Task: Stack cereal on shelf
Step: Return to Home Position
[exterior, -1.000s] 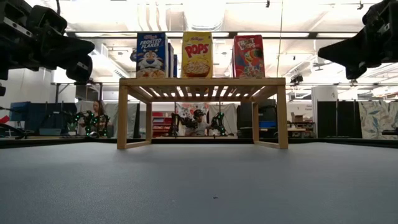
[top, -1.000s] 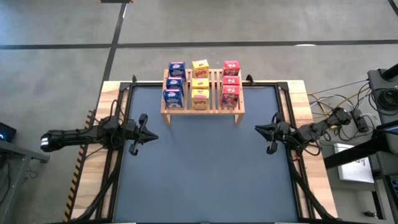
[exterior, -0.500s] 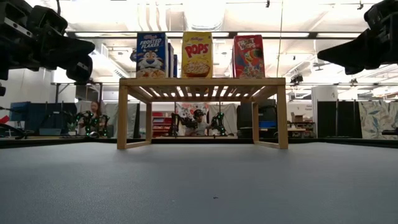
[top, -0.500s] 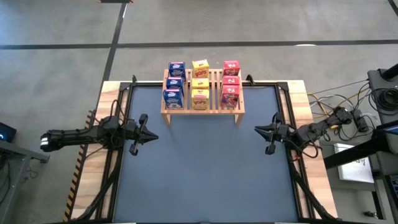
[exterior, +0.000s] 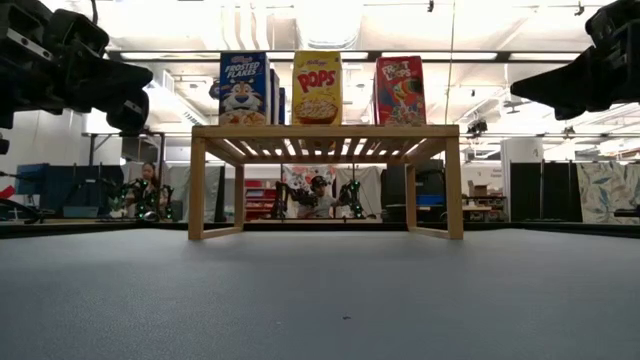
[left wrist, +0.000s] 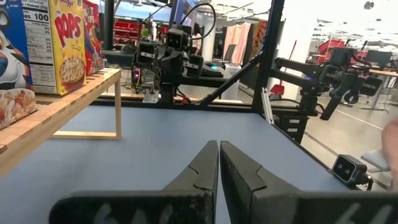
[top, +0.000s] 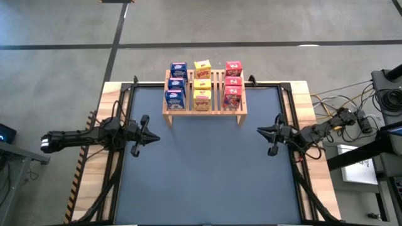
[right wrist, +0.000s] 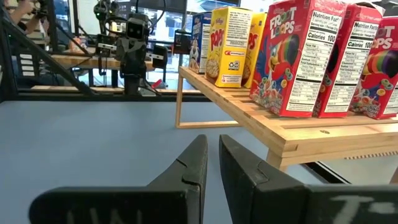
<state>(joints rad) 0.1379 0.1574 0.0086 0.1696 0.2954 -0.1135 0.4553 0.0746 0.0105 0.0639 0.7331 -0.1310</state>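
The dark-topped table (top: 201,182) is bare across its whole near half, and everything the job concerns stands at the far edge, on the wooden shelf (top: 217,100). Its slatted top carries all nine cereal boxes in three rows running front to back: blue boxes (top: 176,85) on the left, yellow boxes (top: 201,85) in the middle, red boxes (top: 233,85) on the right. They stand upright with printed fronts toward the table, sorted by colour, so the stacking looks finished. That explains the arms' pose: each is held well above the table at its own side, pointing inward, parked rather than reaching. The left gripper (top: 157,138) hangs near the shelf's left front corner, well apart from the blue boxes, and the right gripper (top: 260,130) mirrors it off the right front corner, clear of the red boxes. In the wrist views the left gripper's fingers (left wrist: 199,168) are drawn together with only a sliver between them, and the right's (right wrist: 193,158) likewise. Both clenched on nothing, with the cereal off to one side and above the fingertips.
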